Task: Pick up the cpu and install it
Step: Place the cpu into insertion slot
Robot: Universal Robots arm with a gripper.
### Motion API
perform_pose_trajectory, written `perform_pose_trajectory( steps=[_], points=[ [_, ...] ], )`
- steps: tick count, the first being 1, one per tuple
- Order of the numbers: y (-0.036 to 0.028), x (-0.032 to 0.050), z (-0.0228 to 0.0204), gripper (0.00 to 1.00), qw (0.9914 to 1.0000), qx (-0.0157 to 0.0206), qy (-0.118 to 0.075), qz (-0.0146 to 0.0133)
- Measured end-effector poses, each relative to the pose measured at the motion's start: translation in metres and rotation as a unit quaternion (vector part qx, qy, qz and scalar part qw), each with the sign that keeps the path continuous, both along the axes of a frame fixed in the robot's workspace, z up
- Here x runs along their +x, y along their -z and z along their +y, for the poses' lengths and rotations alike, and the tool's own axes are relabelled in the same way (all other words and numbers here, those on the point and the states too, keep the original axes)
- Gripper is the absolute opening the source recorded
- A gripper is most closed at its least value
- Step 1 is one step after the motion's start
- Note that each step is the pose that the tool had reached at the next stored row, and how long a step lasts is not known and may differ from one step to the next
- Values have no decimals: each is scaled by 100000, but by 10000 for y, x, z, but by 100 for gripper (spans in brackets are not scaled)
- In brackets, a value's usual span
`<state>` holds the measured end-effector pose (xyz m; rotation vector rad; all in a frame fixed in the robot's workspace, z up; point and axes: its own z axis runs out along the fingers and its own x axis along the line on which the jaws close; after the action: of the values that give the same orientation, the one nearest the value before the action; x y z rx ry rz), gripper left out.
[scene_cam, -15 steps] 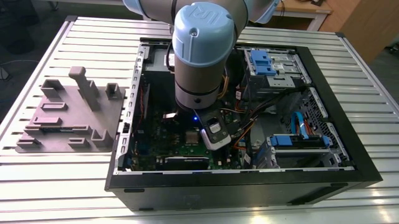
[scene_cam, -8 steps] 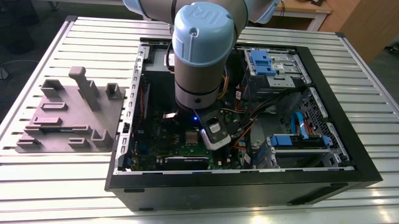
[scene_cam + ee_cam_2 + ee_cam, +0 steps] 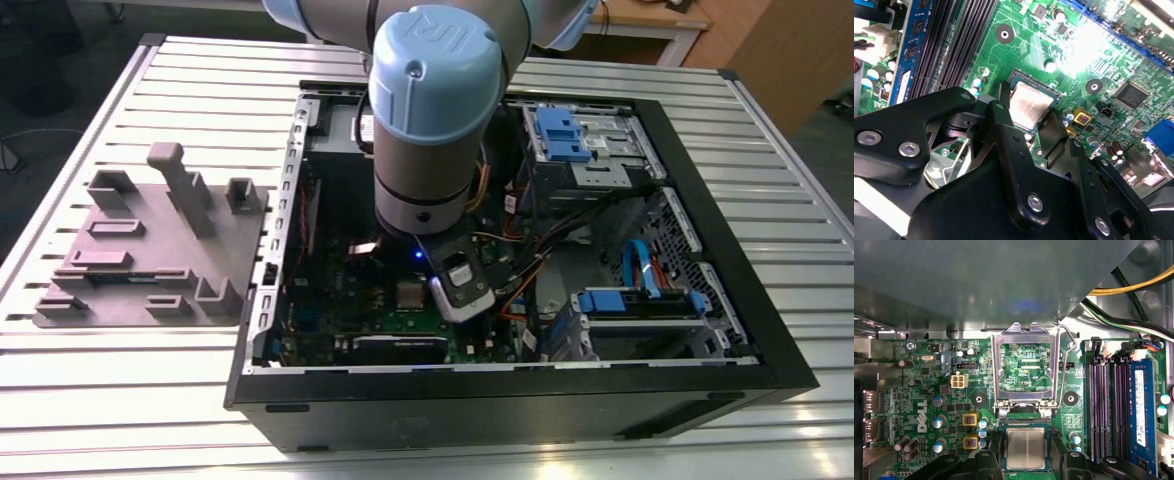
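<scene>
The cpu (image 3: 1025,447), a small square chip with a dull silver top, lies flat in its socket on the green motherboard (image 3: 929,390). It also appears in the second wrist view as the cpu (image 3: 1029,104). My gripper (image 3: 1025,462) straddles it, and its black fingers (image 3: 1001,125) press against two opposite edges of the chip. The socket's metal load plate (image 3: 1026,335) stands swung open just beyond the chip. In the exterior view my arm (image 3: 427,130) reaches straight down into the open computer case (image 3: 747,330).
Black memory slots (image 3: 1109,405) and a blue one run beside the socket. Yellow and black cables (image 3: 1134,287) hang over the board's corner. Grey metal drive bays (image 3: 574,135) with blue latches fill the case on the exterior view's right. A grey fixture plate (image 3: 147,250) lies on the slatted table at the left.
</scene>
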<state>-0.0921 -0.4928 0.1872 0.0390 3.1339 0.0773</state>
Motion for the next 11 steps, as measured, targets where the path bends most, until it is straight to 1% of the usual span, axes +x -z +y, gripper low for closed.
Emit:
perform_pose_trajectory(
  steps=[11],
  points=[
    [-1, 0, -5, 47, 99999, -28, -364, 5]
  ],
)
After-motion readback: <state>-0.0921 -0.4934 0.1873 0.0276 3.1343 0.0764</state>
